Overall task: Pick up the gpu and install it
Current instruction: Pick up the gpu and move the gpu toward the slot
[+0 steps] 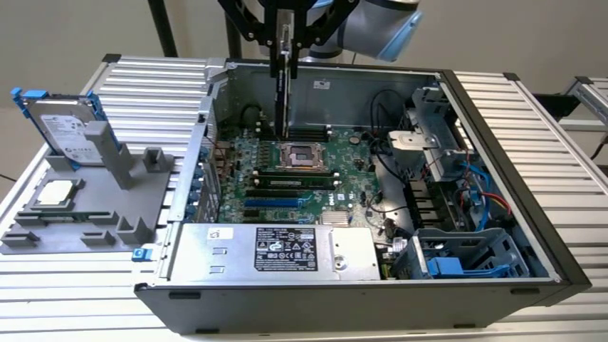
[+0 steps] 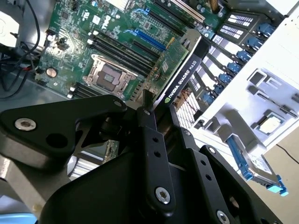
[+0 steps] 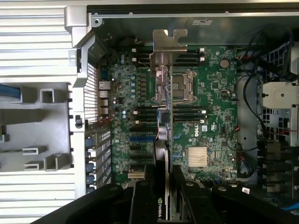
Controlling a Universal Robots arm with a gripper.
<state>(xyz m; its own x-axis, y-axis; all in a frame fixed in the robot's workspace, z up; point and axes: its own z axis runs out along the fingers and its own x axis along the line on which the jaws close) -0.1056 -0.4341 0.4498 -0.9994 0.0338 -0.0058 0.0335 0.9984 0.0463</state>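
The black gripper (image 1: pixel 285 65) is clamped on the gpu (image 1: pixel 281 107), a thin green circuit card with a black cooler. It holds the card upright and edge-on over the green motherboard (image 1: pixel 314 178) inside the open grey computer case (image 1: pixel 494 178). In the first wrist view the card's silver metal bracket (image 3: pixel 168 44) overlaps the processor socket (image 3: pixel 181 84). At the exterior view's left, a silver hard drive with blue rails (image 1: pixel 67 132) stands in a grey holder (image 1: pixel 57 239) on the ribbed metal desk (image 1: pixel 532 107).

1. The gpu (image 2: pixel 183 65) has a matt black shroud, a glossy green board and a bare silver metal bracket.
2. The gripper (image 2: pixel 161 114) has matt black links with bright metal screws.
3. The computer case (image 1: pixel 314 303) is dull grey sheet metal.
4. The table (image 1: pixel 517 128) is ribbed, satin aluminium.
5. The holder tray (image 1: pixel 57 239) is matt grey plastic.
6. The hard drive (image 1: pixel 62 132) is silver metal with blue plastic rails.
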